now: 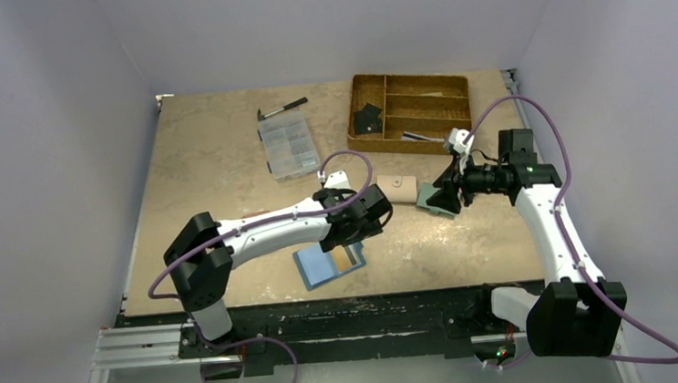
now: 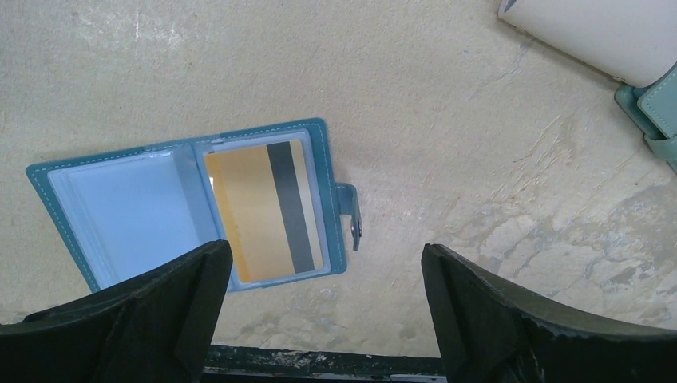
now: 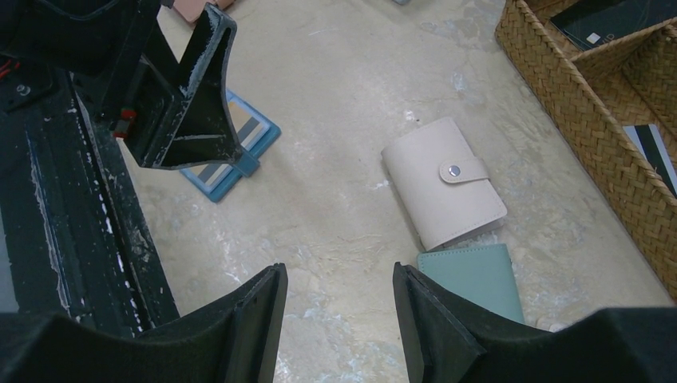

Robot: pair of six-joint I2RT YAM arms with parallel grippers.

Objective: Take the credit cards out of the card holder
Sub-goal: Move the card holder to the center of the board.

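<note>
Holder (image 2: 192,203): open flat on the table, near-left of beige wallet (image 3: 443,183).
Card (image 2: 263,209): tan, dark stripe, in the holder's right sleeve; likely light, stiff, slick.
Hold: probably a pinch on one thin edge; the light holder may drag along.
Left gripper (image 2: 323,263): fingers wide, empty, hovering left of wallet.
Right gripper (image 3: 337,275): fingers half-parted, empty, right of wallet.

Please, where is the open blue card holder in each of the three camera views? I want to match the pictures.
Top external: the card holder is at lower centre, left of the middle.
Left wrist: it is at centre left, lying open, with a tan card in its right half.
Right wrist: it is at upper left, only partly visible.
Shared landmark: the beige wallet.
</note>
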